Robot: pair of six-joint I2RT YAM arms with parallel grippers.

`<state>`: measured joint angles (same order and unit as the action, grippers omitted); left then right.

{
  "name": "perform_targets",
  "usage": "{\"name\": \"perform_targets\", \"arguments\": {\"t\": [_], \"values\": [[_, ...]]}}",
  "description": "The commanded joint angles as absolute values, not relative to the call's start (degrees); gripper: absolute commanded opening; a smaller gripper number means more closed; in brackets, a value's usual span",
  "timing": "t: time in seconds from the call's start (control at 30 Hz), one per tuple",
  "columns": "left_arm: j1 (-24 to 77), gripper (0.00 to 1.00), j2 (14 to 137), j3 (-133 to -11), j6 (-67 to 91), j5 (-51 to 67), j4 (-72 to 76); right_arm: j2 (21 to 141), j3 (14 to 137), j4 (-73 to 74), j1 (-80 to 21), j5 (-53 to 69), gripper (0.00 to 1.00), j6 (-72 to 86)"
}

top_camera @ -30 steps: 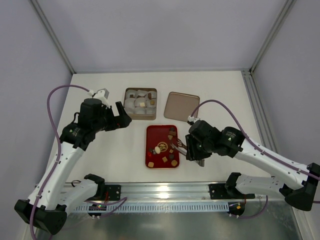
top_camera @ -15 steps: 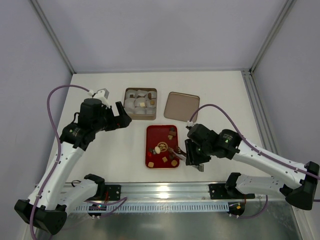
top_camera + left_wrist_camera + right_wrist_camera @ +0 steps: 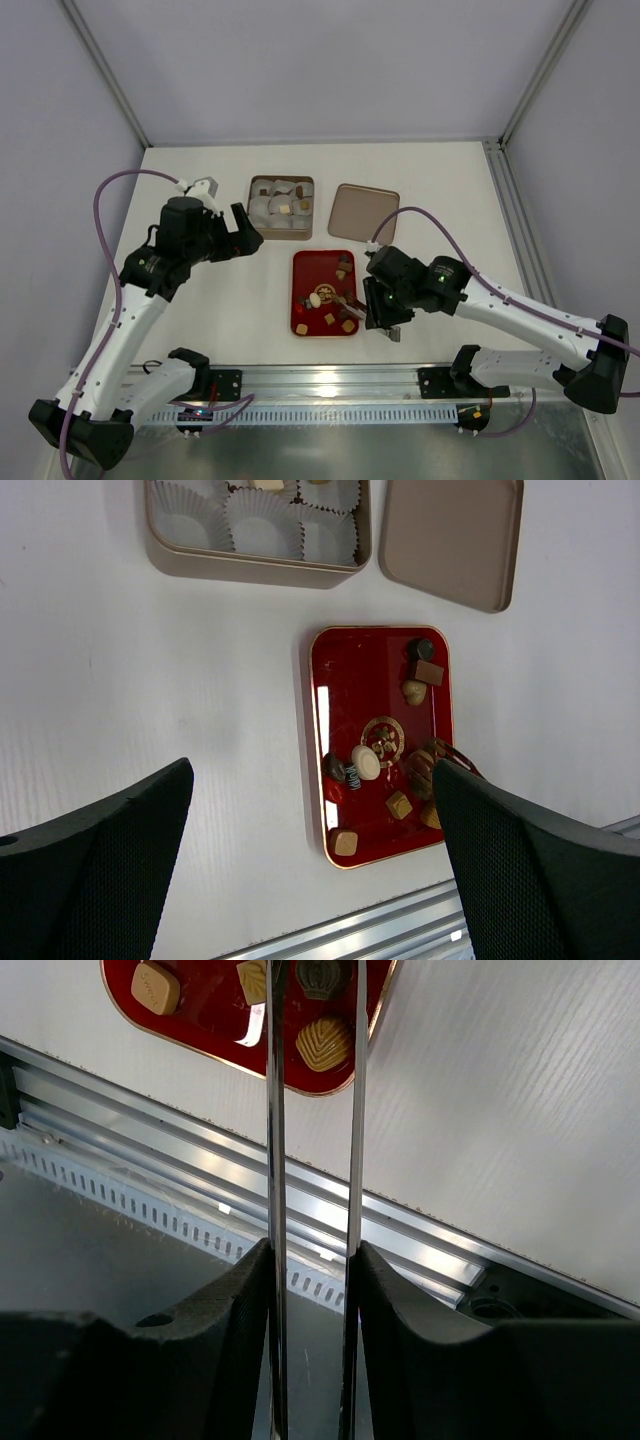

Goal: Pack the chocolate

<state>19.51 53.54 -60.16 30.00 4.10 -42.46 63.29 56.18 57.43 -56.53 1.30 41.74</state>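
The right tool (image 3: 312, 1260) is closed partway on a pair of metal tongs (image 3: 272, 1110). Their long blades run straight up the wrist frame to the near right corner of the red tray (image 3: 308, 262). A ridged tan chocolate (image 3: 323, 1045) and a dark chocolate (image 3: 322, 975) show between the blades, though I can't tell if either is pinched. Other small brown, tan and cream pieces lie scattered on the tray. The left tool (image 3: 250, 236) hangs wide open and empty, well apart at the overhead frame's left.
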Motion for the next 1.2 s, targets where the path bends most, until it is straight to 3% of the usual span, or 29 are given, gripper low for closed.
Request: {"name": "perform_targets", "arguments": {"t": [0.0,0.47,0.9,1.17], "values": [[19.60,1.00,52.47,-60.12,29.71,3.69,-40.34,63.46,57.22,56.07,-56.78,1.14,0.40,41.05],[19.69,1.00,52.65,-60.03,29.62,3.78,-40.25,63.89,59.49,58.00,-56.87,-2.17,0.25,39.99],[19.60,1.00,52.29,-60.38,29.71,3.43,-40.34,68.11,71.18,59.24,-55.20,-7.21,0.24,34.38],[19.60,1.00,51.94,-62.05,29.09,2.55,-41.39,79.78,83.73,51.86,-51.95,-6.86,0.24,26.73]]}}
